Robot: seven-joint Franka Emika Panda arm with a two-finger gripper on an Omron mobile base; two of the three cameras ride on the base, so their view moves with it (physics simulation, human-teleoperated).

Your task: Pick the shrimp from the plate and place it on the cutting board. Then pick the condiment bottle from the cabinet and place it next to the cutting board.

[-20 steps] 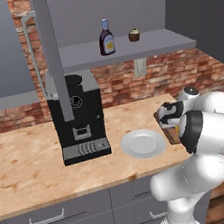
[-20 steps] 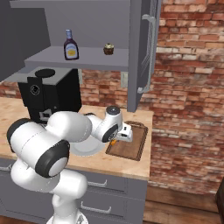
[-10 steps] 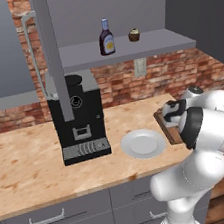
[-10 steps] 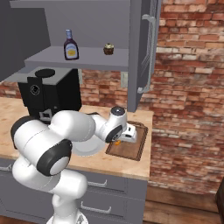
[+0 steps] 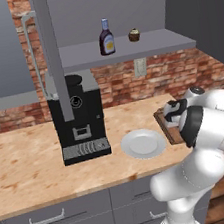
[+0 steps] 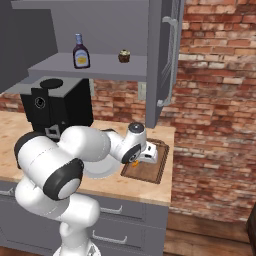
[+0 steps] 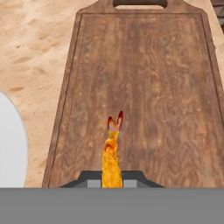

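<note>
- The cabinet (image 5: 125, 46) is hanging grey on the brick wall, its flat shelf carrying the condiment bottle (image 5: 105, 37) upright, with a small brown cupcake (image 5: 133, 34) standing just beside it.
- A wooden counter (image 5: 26, 166) is running below, with a black coffee machine (image 5: 77, 116) sitting on it, under the shelf.
- The cutting board (image 7: 140, 87) is lying flat on the counter, its handle end pointing away from the hand camera, with the plate (image 5: 143, 143) lying just beside it, between the board and the coffee machine.
- The gripper (image 6: 141, 156) is hovering low over the board, its jaws pressing together on the shrimp (image 7: 112, 155).
- The shrimp is sticking out from between the fingertips (image 7: 89, 180), orange body and red tail hanging over the middle of the board; whether it is touching the wood cannot be told.
</note>
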